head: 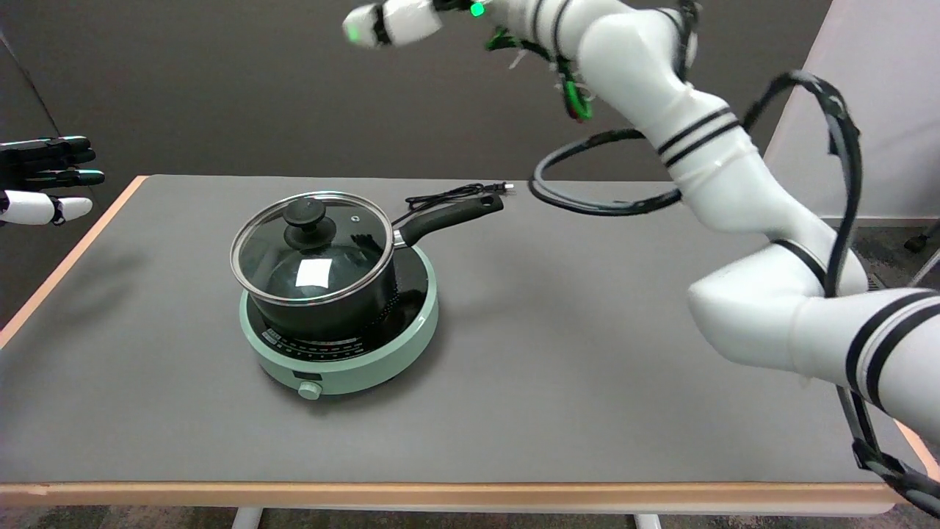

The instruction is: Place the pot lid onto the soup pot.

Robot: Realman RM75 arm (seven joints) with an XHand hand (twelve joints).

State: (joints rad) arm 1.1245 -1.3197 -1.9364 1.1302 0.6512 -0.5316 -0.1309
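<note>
Table (587,382): grey top with a pale wooden edge, spread wide below the raised right hand.
Right arm (742,198): white with black bands, rising from the lower right and bending up and across to the top of the view; black cables loop beside it.
Cooker (352,371): round, pale green, with a small knob at its front; it sits on the table well below the right hand and to its left.
Soup pot (345,312): black, standing on the cooker, its long black handle (452,215) pointing back and right, towards the side where the arm comes in.
Pot lid (312,250): glass with a metal rim and a black knob (305,213), lying on the soup pot and covering its mouth, far below the right hand and not touched by it.
Right hand (393,22): high at the top edge, above and behind the pot; only a white part with a green light shows, the rest is cut off, so whether it is spread or clenched cannot be told. Nothing shows in it.
Left hand (44,180): at the left edge, in the air, well apart from the pot.
Cord (455,194): thin, black, lying on the table behind the handle.
</note>
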